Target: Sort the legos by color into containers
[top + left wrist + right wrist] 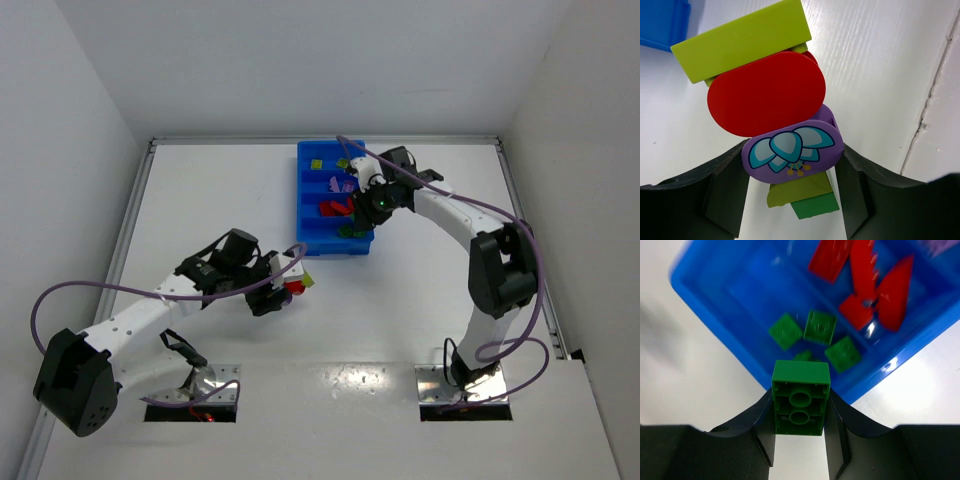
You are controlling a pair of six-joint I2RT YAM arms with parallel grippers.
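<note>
My left gripper [792, 192] is shut on a multicoloured lego cluster [775, 115]: a yellow-green slab on top, a red rounded piece, a purple piece with a flower print between the fingers, and yellow-green and green bits below. In the top view it [292, 281] hangs over the table, left of the blue tray [305, 200]. My right gripper [800, 440] is shut on a green brick [800, 397], studs down, above the tray's near end compartment [745, 285], which holds several green bricks [820, 327]. The compartment beside it holds red pieces [867, 285].
The tray stands at the back centre of the white table [420, 300]. Its farther compartments hold purple [336, 184] and yellow-green [316, 162] pieces. A raised rail [135, 215] runs along the table's left edge and another [525, 220] along the right.
</note>
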